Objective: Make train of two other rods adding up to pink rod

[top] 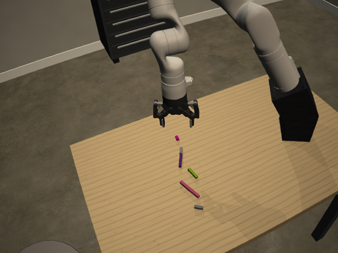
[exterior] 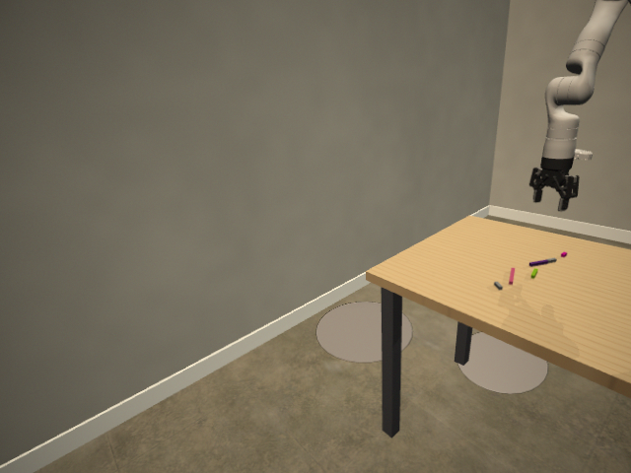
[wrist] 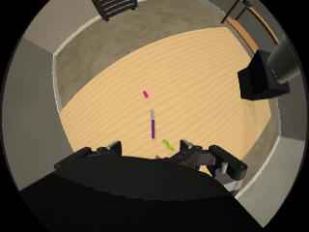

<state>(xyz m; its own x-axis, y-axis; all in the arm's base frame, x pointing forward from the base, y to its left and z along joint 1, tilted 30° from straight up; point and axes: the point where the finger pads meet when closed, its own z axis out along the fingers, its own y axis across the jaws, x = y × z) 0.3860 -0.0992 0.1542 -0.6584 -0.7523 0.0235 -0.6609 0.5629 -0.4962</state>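
1. My fingers [top: 177, 126] [exterior: 549, 204] are spread wide, released, above the tabletop [top: 130, 174] [exterior: 438, 254] [wrist: 111, 116].
2. Below me the purple rod [top: 180, 159] [exterior: 537, 263] [wrist: 153, 130] lies end to end with a grey rod [top: 181, 150] [exterior: 551, 260] [wrist: 152, 114] at its far end — six and three, the pink rod's length.
3. I judge both light and stiff, easily nudged; any correction wants a gentle pinch across the long sides, mid-rod.
4. The top view shows the whole pink rod [top: 189, 189] [exterior: 512, 276] and the near, spare grey rod [top: 198, 207] [exterior: 498, 285]; my wrist view hides that spare and nearly all the pink.
5. The exterior view shows my height best — well above the lime rod [top: 192, 172] [exterior: 533, 273] [wrist: 168, 145] and magenta rod [top: 176, 137] [exterior: 563, 253] [wrist: 145, 94].
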